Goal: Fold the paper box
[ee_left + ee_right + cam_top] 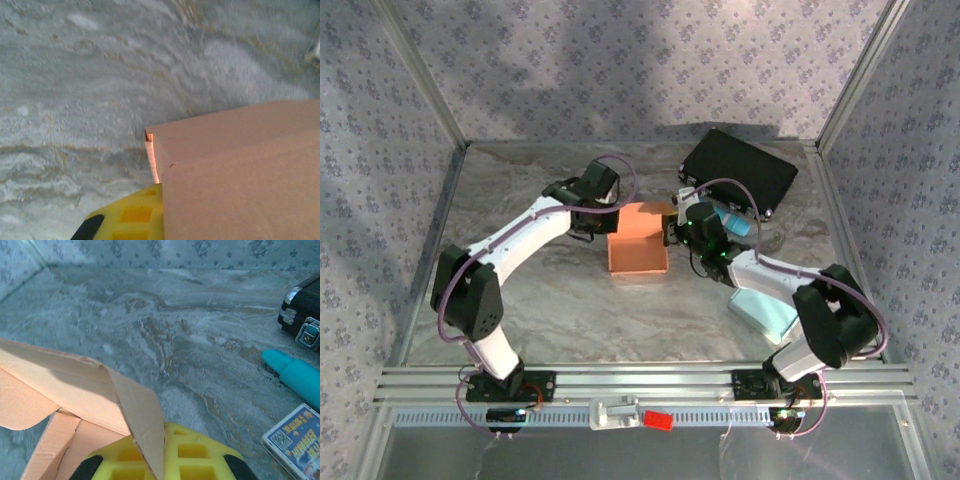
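In the left wrist view the paper box [240,170] runs off the right and bottom edges, and its wall hides 1 finger of the left gripper [161,221]; the other, yellow, is cut by the bottom edge. In the right wrist view a box flap [135,415] covers the middle of the right gripper [160,462]. The teal marker [295,372], black case [300,315] and printed card [295,440] are cut by the right edge, the card's print too small to read. From above, only the left fingertips are hidden under the wrist.
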`<action>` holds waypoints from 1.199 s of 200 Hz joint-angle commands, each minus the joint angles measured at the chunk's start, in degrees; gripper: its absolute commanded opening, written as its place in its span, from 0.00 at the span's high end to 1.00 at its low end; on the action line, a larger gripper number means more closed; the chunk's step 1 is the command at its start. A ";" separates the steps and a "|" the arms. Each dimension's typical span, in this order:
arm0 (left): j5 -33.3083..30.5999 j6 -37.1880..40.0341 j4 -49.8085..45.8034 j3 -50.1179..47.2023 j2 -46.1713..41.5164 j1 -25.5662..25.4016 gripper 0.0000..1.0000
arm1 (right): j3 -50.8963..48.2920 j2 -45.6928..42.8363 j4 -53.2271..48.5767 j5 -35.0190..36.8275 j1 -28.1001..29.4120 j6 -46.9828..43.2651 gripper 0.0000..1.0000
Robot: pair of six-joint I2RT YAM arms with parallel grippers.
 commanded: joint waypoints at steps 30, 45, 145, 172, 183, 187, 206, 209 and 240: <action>-1.02 -1.91 12.87 1.91 4.44 4.45 1.00 | 7.52 11.58 8.41 7.27 1.15 3.80 1.00; 1.09 -0.68 16.00 1.10 5.46 5.53 1.00 | 9.21 14.45 10.10 8.88 1.88 3.15 1.00; 5.29 4.00 33.85 -9.10 4.84 8.17 1.00 | 20.53 23.66 7.73 19.51 5.03 5.10 1.00; 6.14 4.69 36.73 -9.47 6.29 8.47 1.00 | 21.45 26.10 9.32 19.62 4.66 5.54 1.00; 6.82 4.79 38.00 -10.15 6.69 8.47 1.00 | 21.39 26.70 9.45 19.24 4.46 5.80 1.00; 7.09 4.67 38.52 -10.55 6.79 8.47 1.00 | 21.37 26.85 9.45 19.01 4.50 5.81 1.00; 7.78 4.10 39.48 -11.74 7.01 8.29 1.00 | 20.26 27.02 9.28 18.68 4.35 6.05 1.00; 7.79 3.98 39.44 -11.94 7.01 8.29 1.00 | 20.02 26.94 9.26 18.74 4.41 6.18 1.00; 7.82 2.82 40.07 -14.18 6.24 8.14 1.00 | 18.22 25.67 9.29 19.01 4.22 6.95 1.00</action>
